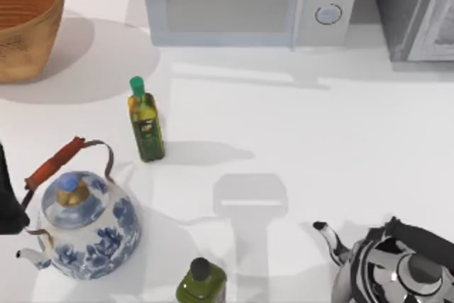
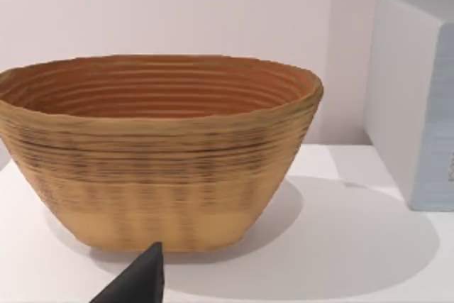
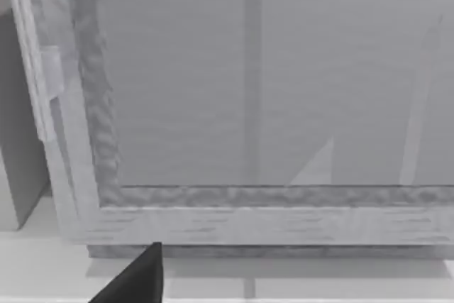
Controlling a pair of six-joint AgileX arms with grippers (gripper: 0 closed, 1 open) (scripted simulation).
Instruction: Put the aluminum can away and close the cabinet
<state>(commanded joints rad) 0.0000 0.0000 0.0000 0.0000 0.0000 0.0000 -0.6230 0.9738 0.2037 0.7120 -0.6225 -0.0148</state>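
Cabinet, upper right of the top view: pale door panel apparently shut flush, aluminum can judged stowed inside, task seemingly near complete; right gripper faces the door, left arm parked at mid-left edge (neither claw's grip can be told).

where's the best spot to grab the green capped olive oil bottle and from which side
Probably its wide body, below the narrow neck. The olive oil bottle stands upright with open table on the top view's right, while the blue-and-white kettle crowds its lower left, so come in from the right.
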